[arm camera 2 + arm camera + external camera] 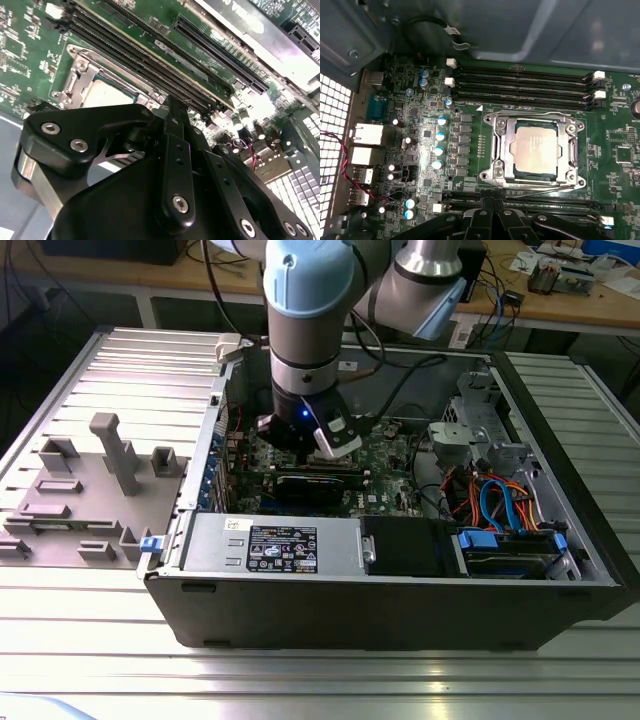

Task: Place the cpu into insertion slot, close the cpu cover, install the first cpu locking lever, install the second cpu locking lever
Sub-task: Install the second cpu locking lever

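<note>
cpu (535,150) under cpu cover (501,150)

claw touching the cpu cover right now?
Apart. In the first wrist view the claw sits over the black memory slots, with green motherboard showing between it and the cpu cover, which lies flat around the cpu.

ribbed metal table (100,600) | wooden workbench (120,282) behind | cluttered with cables (495,285)
</note>
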Available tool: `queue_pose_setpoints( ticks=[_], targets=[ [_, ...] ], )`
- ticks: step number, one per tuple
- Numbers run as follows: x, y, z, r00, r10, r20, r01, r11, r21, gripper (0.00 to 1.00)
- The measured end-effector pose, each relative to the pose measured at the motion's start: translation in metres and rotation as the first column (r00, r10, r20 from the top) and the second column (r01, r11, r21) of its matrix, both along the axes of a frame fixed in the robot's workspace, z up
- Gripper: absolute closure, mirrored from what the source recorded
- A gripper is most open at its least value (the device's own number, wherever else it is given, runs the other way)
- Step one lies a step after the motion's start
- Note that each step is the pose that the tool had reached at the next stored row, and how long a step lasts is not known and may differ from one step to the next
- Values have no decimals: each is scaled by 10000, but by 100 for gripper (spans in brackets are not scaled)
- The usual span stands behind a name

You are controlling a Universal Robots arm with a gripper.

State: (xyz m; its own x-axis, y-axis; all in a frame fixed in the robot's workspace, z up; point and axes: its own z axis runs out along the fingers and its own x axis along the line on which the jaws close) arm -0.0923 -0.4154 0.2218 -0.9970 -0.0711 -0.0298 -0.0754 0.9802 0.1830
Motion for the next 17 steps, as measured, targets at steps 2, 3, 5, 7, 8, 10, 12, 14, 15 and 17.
queue_pose_setpoints(
  ticks=[2, 3, 5, 7, 8, 10, 12, 14, 15, 17],
  targets=[
    [-1, 0, -22, 10000, 0, 1, 0, 10000, 50, 89],
    [-1, 1, -33, 10000, -1, 1, 1, 10000, 72, 89],
    [-1, -2, -58, 10000, -1, 0, 1, 9999, 149, 89],
    [-1, -14, -65, 10000, -10, -3, 10, 9997, 240, 89],
    [-2, -37, -72, 10000, -20, -7, 20, 9996, 291, 89],
    [-2, -78, -83, 10000, -43, -13, 44, 9994, 335, 89],
    [-3, -92, -92, 9999, -156, -33, 157, 9991, 399, 89],
    [-2, -94, -108, 9994, -346, -45, 347, 9984, 436, 89],
    [-2, -95, -114, 9991, -423, -50, 425, 9981, 446, 89],
    [-5, -95, -123, 9984, -567, -59, 569, 9972, 493, 89]
  ],
)
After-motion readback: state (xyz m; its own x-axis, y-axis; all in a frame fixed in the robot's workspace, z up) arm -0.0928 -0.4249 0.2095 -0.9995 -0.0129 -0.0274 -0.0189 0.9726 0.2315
